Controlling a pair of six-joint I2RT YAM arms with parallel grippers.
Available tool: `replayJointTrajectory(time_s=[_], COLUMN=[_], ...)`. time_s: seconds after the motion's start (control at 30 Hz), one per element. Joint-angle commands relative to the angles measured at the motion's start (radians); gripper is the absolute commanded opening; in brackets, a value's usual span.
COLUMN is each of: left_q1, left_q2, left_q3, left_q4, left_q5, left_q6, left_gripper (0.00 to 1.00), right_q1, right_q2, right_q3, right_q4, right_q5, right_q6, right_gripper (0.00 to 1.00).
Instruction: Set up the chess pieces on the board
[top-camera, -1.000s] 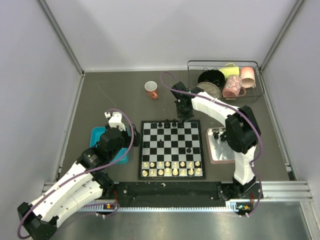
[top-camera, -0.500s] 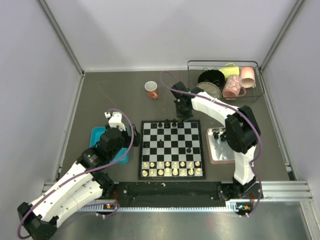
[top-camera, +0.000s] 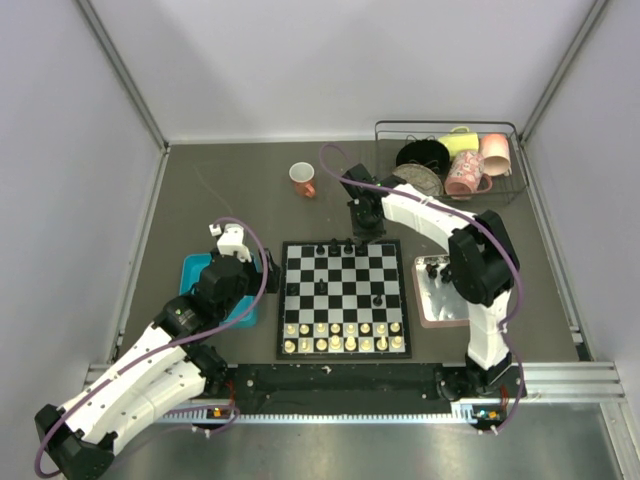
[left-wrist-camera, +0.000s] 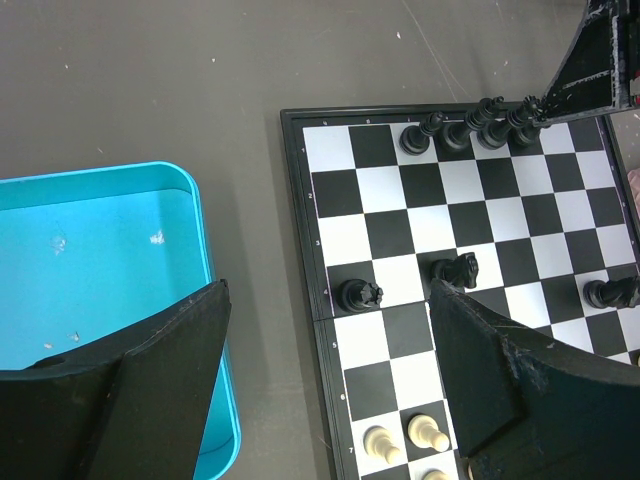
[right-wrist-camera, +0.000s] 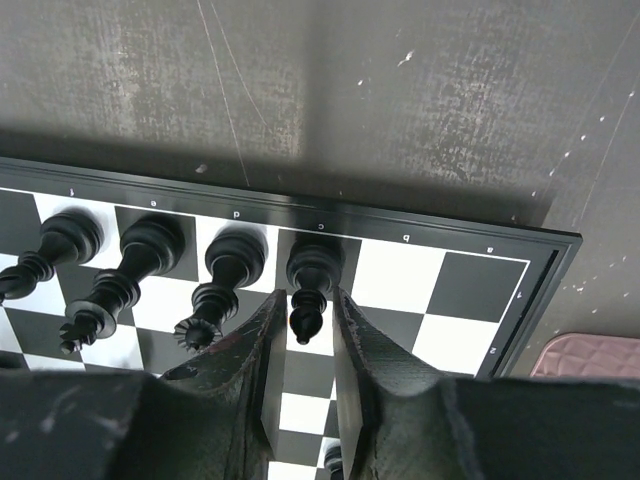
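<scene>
The board (top-camera: 345, 285) lies flat between the arms. A row of black chess pieces (top-camera: 341, 247) stands along its far edge, and others stand mid-board. My right gripper (right-wrist-camera: 308, 310) is over that far row, its jaws on either side of a black bishop (right-wrist-camera: 312, 283) that stands on its square. A thin gap shows on each side of the bishop, so the gripper is open. My left gripper (left-wrist-camera: 325, 320) hangs wide open over the board's left edge, near a black piece (left-wrist-camera: 358, 294) and a black knight (left-wrist-camera: 457, 270).
Cream-white pieces (top-camera: 345, 336) fill the board's two near rows. A teal tray (left-wrist-camera: 100, 240) lies left of the board and a pink tray (top-camera: 440, 300) right of it. An orange cup (top-camera: 302, 179) and a wire rack of mugs (top-camera: 450, 160) stand at the back.
</scene>
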Motion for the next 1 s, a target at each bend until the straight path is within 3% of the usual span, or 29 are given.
replayJointTrajectory(time_s=[0.0, 0.43, 0.57, 0.77, 0.97], left_q1=[-0.003, -0.003, -0.003, -0.001, -0.003], left_q2=[-0.014, -0.018, -0.019, -0.022, -0.025], left_q3=[0.009, 0.007, 0.009, 0.010, 0.015], left_q4=[0.017, 0.017, 0.017, 0.013, 0.009], left_q5=[-0.010, -0.011, -0.010, -0.010, -0.010], left_q6=[-0.002, -0.001, 0.001, -0.001, 0.001], left_gripper=[0.85, 0.85, 0.85, 0.85, 0.85], right_q1=[0.017, 0.019, 0.016, 0.005, -0.070], right_q2=[0.019, -0.031, -0.071, -0.183, -0.392], right_q3=[0.023, 0.025, 0.023, 0.005, -0.121], right_q4=[0.023, 0.021, 0.018, 0.018, 0.018], right_q5=[-0.010, 0.005, 0.044, 0.100, 0.120], right_q6=[-0.008, -0.008, -0.016, -0.008, 0.006], right_gripper=[0.26, 0.31, 0.36, 0.49, 0.51])
